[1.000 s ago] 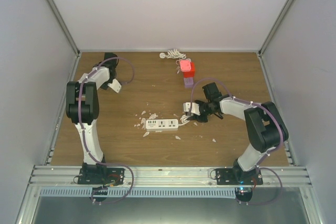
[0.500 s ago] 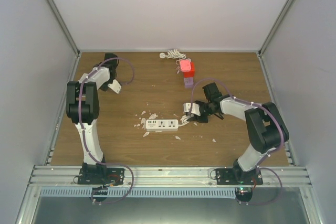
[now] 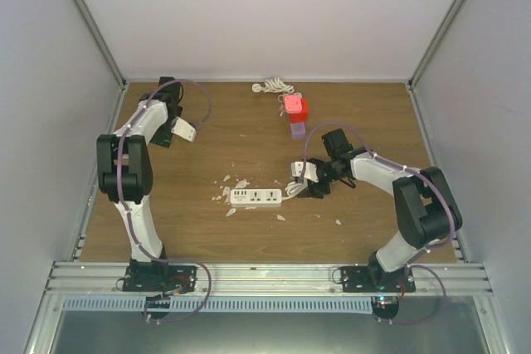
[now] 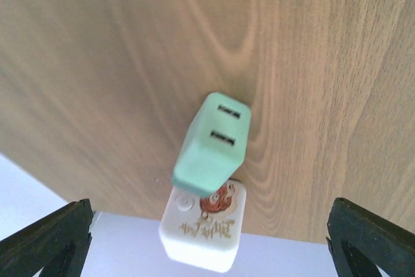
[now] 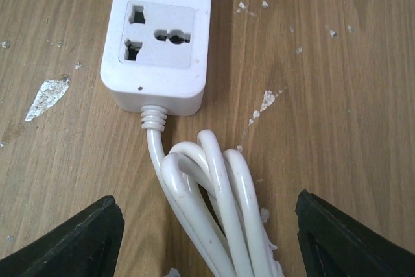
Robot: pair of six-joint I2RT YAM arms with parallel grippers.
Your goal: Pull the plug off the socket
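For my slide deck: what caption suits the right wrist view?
Open right pincer frames the bundled cord of a white power strip with an empty socket.

Top view: bright, even, diffuse from above. Soft, short shadows on the desk, darkest just right of centre under the right arm. Walls near washed out; wood grain low in detail; white chips near centre barely resolved.

Left wrist view: green adapter slightly soft at its edges, grain behind sharper. Pale overexposed band along the bottom. Left fingertips dark and blurred.

Right wrist view: crisp on power strip and cable. Mild sheen on cable loops, thin soft shadow beside the strip. Right fingertips near-black, out of focus.
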